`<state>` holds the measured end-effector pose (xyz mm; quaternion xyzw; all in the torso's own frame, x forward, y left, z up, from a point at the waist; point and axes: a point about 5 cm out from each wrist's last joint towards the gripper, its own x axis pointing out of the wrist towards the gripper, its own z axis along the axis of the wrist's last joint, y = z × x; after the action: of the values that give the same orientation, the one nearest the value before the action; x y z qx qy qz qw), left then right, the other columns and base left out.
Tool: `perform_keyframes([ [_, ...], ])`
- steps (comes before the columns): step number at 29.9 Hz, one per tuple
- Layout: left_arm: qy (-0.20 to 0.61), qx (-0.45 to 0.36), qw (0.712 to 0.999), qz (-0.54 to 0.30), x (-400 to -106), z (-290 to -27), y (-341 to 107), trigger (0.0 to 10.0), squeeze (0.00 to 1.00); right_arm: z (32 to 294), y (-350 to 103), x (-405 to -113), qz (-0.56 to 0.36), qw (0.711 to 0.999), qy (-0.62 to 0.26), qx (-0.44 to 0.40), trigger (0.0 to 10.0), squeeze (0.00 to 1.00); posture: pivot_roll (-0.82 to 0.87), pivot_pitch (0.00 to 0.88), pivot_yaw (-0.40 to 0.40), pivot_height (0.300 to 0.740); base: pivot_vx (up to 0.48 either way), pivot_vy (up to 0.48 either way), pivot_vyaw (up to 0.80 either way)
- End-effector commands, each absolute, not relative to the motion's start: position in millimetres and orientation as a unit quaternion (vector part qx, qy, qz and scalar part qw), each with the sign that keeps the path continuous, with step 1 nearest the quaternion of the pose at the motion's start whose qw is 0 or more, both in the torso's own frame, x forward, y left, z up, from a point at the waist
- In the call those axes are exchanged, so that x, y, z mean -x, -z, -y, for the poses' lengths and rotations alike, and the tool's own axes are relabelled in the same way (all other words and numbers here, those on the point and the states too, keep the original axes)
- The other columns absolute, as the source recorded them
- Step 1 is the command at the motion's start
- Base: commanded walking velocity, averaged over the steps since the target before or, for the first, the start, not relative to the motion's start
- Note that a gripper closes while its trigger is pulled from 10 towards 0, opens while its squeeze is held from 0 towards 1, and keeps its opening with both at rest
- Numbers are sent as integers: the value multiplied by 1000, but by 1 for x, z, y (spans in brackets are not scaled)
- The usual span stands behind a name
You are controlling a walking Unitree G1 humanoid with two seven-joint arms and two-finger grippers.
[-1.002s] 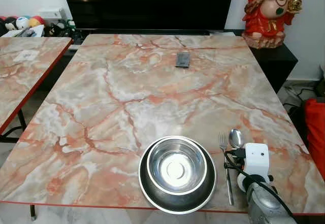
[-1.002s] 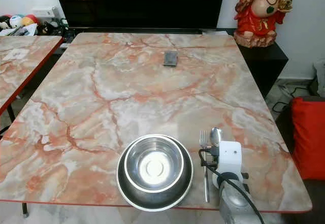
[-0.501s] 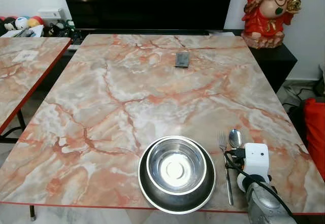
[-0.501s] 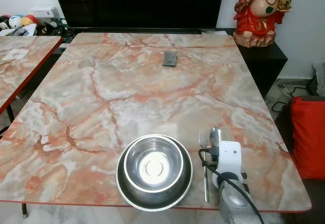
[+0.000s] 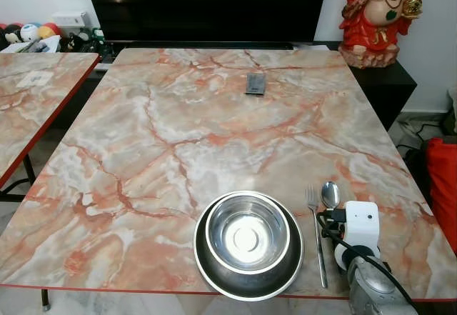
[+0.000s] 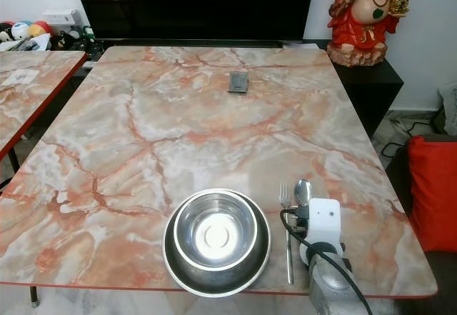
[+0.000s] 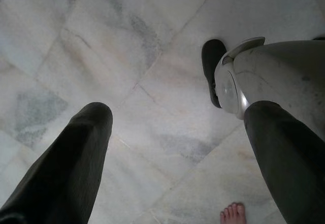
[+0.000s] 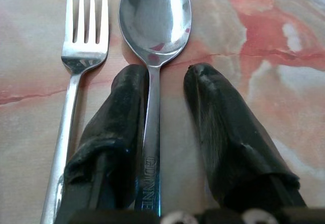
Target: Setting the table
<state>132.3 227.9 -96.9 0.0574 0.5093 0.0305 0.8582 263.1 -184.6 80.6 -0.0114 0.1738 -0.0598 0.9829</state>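
Note:
A steel bowl (image 5: pixel 248 233) sits inside a dark plate (image 5: pixel 207 272) at the near edge of the marble table (image 5: pixel 178 136). To its right, a fork (image 5: pixel 316 229) and a spoon (image 5: pixel 330 194) lie side by side, heads pointing away from me. My right gripper (image 8: pixel 165 74) is low over the table, open, its two fingers (image 8: pixel 114 117) straddling the spoon handle (image 8: pixel 151 148). One finger touches the handle and the other stands apart from it. The right wrist's white housing (image 5: pixel 359 222) hides the handle from above. My left gripper (image 7: pixel 175 109) hangs open above the floor.
A small dark flat object (image 5: pixel 256 83) lies far out on the table. Behind it are a black TV (image 5: pixel 207 4) and a red statue (image 5: pixel 377 15). A second marble table (image 5: pixel 36 93) stands at left, something red (image 5: pixel 444 186) at right. A person's toes (image 7: pixel 232 214) are on the floor.

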Motion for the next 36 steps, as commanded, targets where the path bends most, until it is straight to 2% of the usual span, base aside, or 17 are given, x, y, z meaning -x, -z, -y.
perform_keyframes([
  [1,-30,-65,850,-522,-125,-232,99,10000,0,183,-81,-263,-178,982,57,13,10000,0,-39,120,14,740,0,0,0],
  [22,-30,-65,850,-522,-125,-232,99,10000,0,184,-84,-262,-178,982,66,15,10000,0,-41,119,12,740,0,0,0],
  [36,-29,-67,850,-522,-125,-232,99,10000,0,182,-73,-258,-225,972,59,30,10000,0,-39,121,13,740,0,0,0],
])
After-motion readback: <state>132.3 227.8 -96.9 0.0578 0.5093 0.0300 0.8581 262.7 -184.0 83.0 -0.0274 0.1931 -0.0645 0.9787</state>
